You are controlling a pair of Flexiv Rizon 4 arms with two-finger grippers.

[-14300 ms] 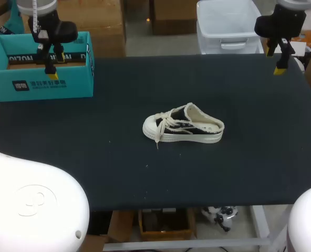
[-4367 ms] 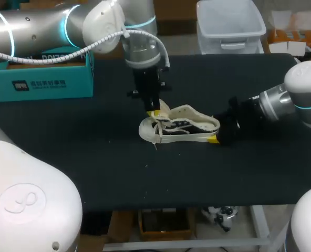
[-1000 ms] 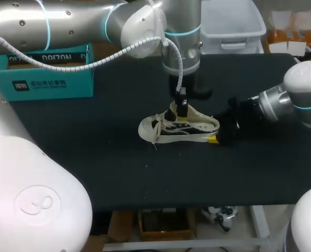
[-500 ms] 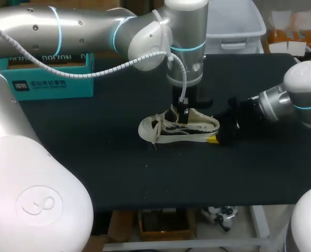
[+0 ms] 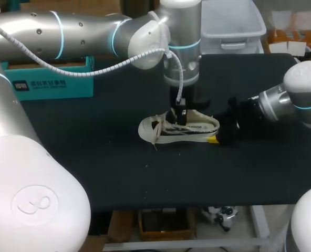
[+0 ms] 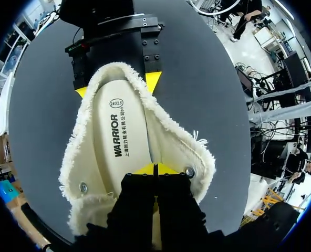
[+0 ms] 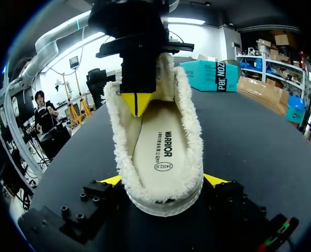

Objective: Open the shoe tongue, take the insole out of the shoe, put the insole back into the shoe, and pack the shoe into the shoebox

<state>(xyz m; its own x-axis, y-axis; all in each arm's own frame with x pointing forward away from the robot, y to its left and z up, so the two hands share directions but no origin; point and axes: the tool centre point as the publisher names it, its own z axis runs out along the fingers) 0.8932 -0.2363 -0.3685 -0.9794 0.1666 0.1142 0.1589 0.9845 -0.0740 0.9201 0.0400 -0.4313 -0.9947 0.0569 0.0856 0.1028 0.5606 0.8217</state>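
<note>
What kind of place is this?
Probably a robot testing lab: a silver left arm and right arm work on a cream fleecy shoe atop a black table, near a teal cardboard shoebox.

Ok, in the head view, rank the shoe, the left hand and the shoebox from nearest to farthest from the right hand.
1. shoe: mid-table, its heel gripped by the right hand.
2. left hand: down in the shoe's opening, just beyond the heel.
3. shoebox: at the table's far back left corner, well beyond both.
</note>
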